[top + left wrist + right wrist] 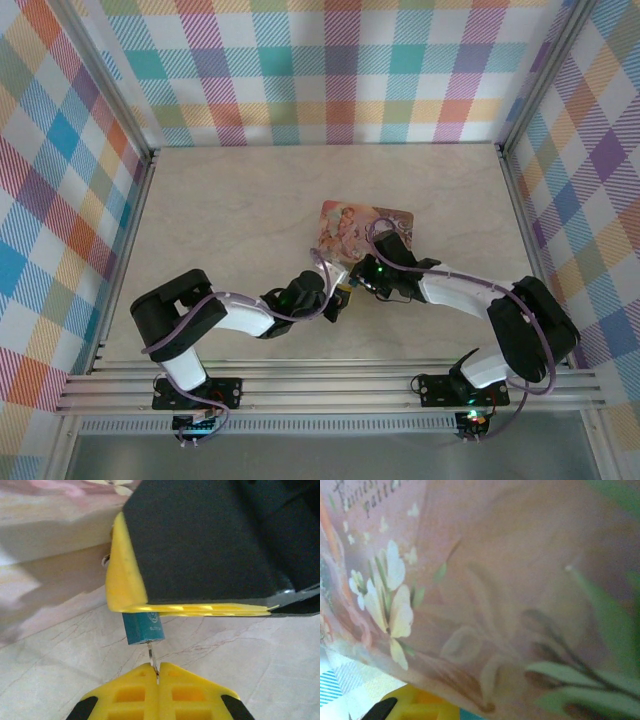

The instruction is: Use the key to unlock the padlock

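1. blue end and a bit of the shackle: that is all that can be seen of the tiny metal padlock [144,628] in the left wrist view. its upper part is mostly hidden under a yellow finger [122,575] of the right hand [357,282].
2. the left hand [157,672] is closed, its yellow tips pinching the thin metal key [152,656]. the key's head is hidden, and its tip meets the padlock's underside.
3. the right hand grips the padlock, though its other finger is hidden.
4. the pink illustrated box [485,580] is blurred and cut off in the right wrist view.
5. from above, the padlock is a small speck between both hands, over the pale marbled surface [220,220] and near the box.
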Robot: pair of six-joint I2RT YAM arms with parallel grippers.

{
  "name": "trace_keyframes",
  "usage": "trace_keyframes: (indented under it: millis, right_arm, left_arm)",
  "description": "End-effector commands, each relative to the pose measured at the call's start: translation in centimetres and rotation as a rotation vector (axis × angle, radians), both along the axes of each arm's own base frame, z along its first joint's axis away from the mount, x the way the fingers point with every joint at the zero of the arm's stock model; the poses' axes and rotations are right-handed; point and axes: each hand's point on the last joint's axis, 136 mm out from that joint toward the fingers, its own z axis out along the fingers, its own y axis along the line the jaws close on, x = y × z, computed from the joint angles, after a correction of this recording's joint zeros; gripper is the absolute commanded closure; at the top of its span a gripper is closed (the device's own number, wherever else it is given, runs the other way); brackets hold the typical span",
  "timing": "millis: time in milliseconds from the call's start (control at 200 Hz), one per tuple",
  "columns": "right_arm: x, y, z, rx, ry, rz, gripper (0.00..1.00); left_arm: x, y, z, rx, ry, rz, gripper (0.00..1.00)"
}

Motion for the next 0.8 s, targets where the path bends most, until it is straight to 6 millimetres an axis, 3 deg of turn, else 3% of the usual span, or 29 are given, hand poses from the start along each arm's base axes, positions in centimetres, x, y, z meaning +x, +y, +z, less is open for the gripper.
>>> trace_keyframes:
  millis: [0, 105, 240, 340, 555, 795]
  right_arm:
    - [-3.0, 1.1, -1.0, 0.036, 0.154, 0.071, 1.0]
    - [-2.9, 1.0, -0.9, 0.039, 0.152, 0.068, 1.0]
    - [-2.8, 0.9, -0.6, 0.037, 0.135, 0.065, 1.0]
    - [-2.6, 0.6, -0.4, 0.043, 0.126, 0.048, 1.0]
    - [-2.3, 0.4, 0.0, 0.054, 0.113, 0.035, 1.0]
    - [-2.2, 0.9, -0.2, 0.08, 0.127, 0.04, 1.0]
  left_arm:
    - [-1.0, -2.4, 2.7, 0.072, -0.135, -0.095, 1.0]
    - [-1.0, -2.1, 3.1, 0.07, -0.146, -0.066, 1.0]
    - [-0.8, -1.0, 3.9, 0.024, -0.117, -0.003, 0.63]
    - [-0.7, 0.1, 4.7, -0.063, -0.03, 0.041, 0.51]
    - [0.0, 3.5, 5.3, -0.348, 0.236, 0.119, 0.47]
    - [-0.3, 2.4, 4.7, -0.466, 0.361, 0.022, 0.52]
